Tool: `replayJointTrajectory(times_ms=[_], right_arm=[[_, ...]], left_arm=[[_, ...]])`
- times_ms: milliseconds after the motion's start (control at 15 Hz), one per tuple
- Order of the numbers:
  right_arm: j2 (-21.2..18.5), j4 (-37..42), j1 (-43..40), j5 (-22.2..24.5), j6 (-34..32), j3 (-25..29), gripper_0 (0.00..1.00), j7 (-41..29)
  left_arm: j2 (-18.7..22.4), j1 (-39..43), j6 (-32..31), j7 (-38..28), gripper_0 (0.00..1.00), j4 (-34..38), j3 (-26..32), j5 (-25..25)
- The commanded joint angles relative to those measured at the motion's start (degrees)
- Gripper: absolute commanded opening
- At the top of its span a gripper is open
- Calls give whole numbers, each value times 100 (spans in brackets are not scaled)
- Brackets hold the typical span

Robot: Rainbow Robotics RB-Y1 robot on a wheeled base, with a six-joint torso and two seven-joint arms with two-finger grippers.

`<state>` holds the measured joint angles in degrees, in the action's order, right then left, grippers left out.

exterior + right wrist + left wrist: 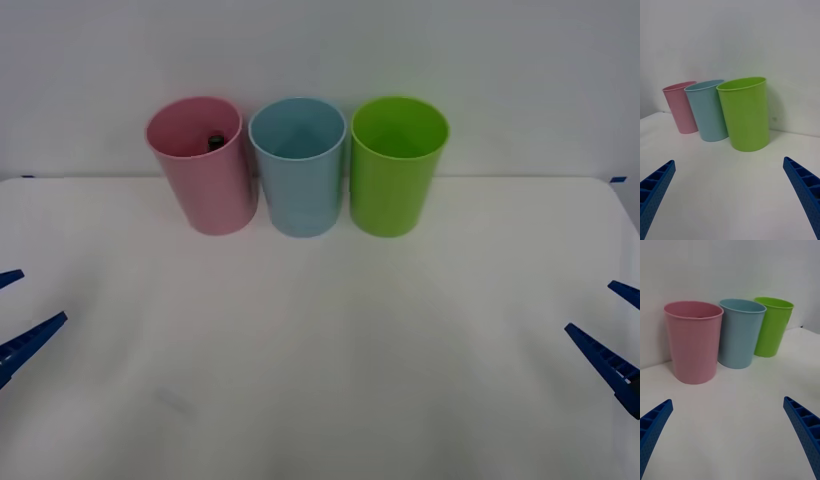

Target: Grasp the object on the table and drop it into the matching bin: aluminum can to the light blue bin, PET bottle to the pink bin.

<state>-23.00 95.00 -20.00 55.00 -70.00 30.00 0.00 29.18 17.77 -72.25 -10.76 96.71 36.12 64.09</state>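
The pink bin stands at the back left of the white table, with the light blue bin touching it on its right. Inside the pink bin, just behind the near rim, a small dark piece of the PET bottle shows; the remainder is hidden by the bin wall. My left gripper is open at the table's left edge, well short of the bins. My right gripper is open at the right edge. The right wrist view has the pink bin farthest off; the left wrist view has the pink bin nearest.
A lime green bin stands right of the light blue one, closing the row against the white back wall. Bare white tabletop spreads between the bins and both grippers.
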Motion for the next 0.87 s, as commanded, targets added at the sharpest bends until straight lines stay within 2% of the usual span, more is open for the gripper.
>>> replayJointTrajectory(times_ms=[67, 867], right_arm=[[0, 0, 0, 0, 0, 0, 100, 0], [0, 0, 0, 0, 0, 0, 100, 0]], left_arm=[[0, 227, -96, 126, 100, 6, -9, -81], [0, 649, -281, 408, 100, 6, -70, -283]])
